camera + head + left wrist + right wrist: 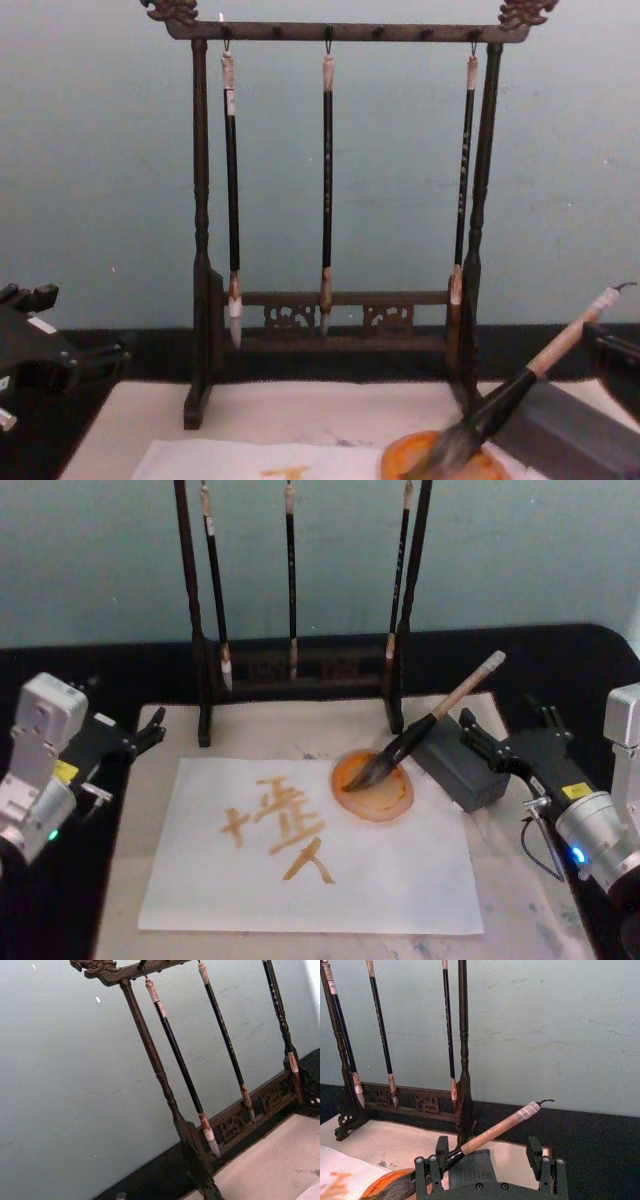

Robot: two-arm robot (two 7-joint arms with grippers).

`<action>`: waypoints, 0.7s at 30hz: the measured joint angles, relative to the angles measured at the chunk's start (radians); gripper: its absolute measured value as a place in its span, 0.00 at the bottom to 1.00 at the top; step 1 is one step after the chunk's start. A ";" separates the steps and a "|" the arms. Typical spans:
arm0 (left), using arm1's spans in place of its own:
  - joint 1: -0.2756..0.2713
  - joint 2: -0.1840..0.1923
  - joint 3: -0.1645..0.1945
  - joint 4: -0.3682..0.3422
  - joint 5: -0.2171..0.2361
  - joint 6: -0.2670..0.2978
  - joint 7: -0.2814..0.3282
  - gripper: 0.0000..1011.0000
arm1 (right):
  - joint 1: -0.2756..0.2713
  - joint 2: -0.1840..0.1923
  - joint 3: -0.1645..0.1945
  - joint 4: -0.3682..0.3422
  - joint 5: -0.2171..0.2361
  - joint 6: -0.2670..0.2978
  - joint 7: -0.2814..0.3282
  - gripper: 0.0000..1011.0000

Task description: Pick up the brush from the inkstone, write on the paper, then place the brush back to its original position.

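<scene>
On the far left, the left tool (150, 730) sat parked over the dark surface (60, 680), just off the left edge of the beige felt mat (160, 720); its fingers were spread.

Moving right, the paper (400, 880) lay flat on the mat, already bearing orange brush strokes (280, 830) near its middle. Behind it stood a dark wooden rack (200, 630) with three slim brushes (290, 580) hanging from it.

At the paper's far right corner sat the inkstone (375, 790), a round orange dish. The brush (430, 725) rested with its dark bristles in the dish and its handle slanting up to the right across a grey block (450, 765).

On the right, the right tool (495, 745) hovered just to the right of the block with its fingers spread, gripping nothing, the handle lying between them in its wrist view.

With writing on the sheet and the brush in the dish, the task looked finished or nearly so; the next move would likely be drawing the right arm back clear.

Open room lay to the right and near side. The rack post stood close on the far left of the handle.
</scene>
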 joint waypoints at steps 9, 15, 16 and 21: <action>0.000 0.000 0.000 0.000 0.000 0.000 0.000 1.00 | 0.000 0.000 0.000 0.000 0.000 0.000 0.000 0.99; 0.000 0.000 0.000 0.000 0.000 0.000 0.000 1.00 | 0.000 0.000 0.000 0.000 0.000 0.000 0.000 0.99; 0.000 0.000 0.000 0.000 0.000 0.000 0.000 1.00 | 0.000 0.000 0.000 0.000 0.000 0.000 0.000 0.99; 0.000 0.000 0.000 0.000 0.000 0.000 0.000 1.00 | 0.000 0.000 0.000 0.000 0.000 0.000 0.000 0.99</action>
